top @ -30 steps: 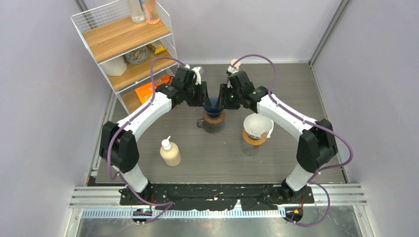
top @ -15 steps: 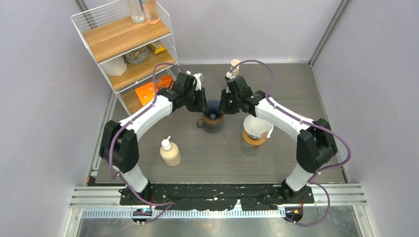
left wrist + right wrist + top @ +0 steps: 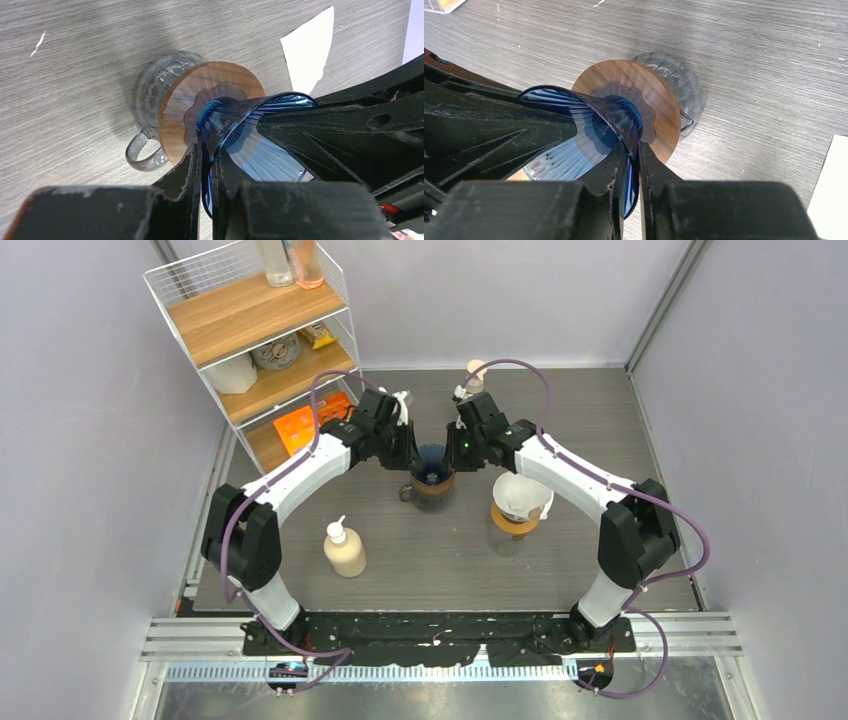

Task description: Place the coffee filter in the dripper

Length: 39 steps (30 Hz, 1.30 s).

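The blue glass dripper stands on a wooden collar over a ribbed glass mug at the table's middle back. My left gripper is shut on the dripper's left rim, one finger inside the cone and one outside. On the opposite rim my right gripper is shut the same way. The white coffee filter sits as an open cone on a brown stand to the right of the dripper, apart from both grippers. Its edge shows in the left wrist view and in the right wrist view.
A cream pump bottle stands front left of the mug. A wire and wood shelf with bottles, packets and an orange box fills the back left corner. A small bottle stands by the back wall behind my right wrist.
Both grippers have come down and inward onto the dripper and closed on its rim from either side. The filter and the pump bottle have not moved.
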Available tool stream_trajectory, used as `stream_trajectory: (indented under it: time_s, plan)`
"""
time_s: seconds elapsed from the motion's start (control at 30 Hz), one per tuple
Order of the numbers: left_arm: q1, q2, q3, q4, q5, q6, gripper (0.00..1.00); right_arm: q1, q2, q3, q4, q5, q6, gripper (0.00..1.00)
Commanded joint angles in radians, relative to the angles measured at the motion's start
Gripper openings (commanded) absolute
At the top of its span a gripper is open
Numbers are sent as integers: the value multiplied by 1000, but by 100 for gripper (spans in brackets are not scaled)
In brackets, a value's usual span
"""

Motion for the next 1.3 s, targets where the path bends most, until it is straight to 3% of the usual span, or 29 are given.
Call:
stream_trajectory:
  time_s: [0.0, 0.27, 0.9, 1.27]
  plan:
    - [4, 18, 44, -86, -17, -8, 0, 7, 44, 55, -140, -33, -70, 5]
    - [-20, 50, 77, -203, -153, -30, 0, 8, 125, 93, -219, -29, -90, 5]
    - [-23, 127, -28, -189, -184, -63, 0, 11, 216, 50, -296, 50, -144, 5]
    - [-22, 133, -43, -192, -201, -62, 0, 13, 239, -21, -251, 83, -123, 5]
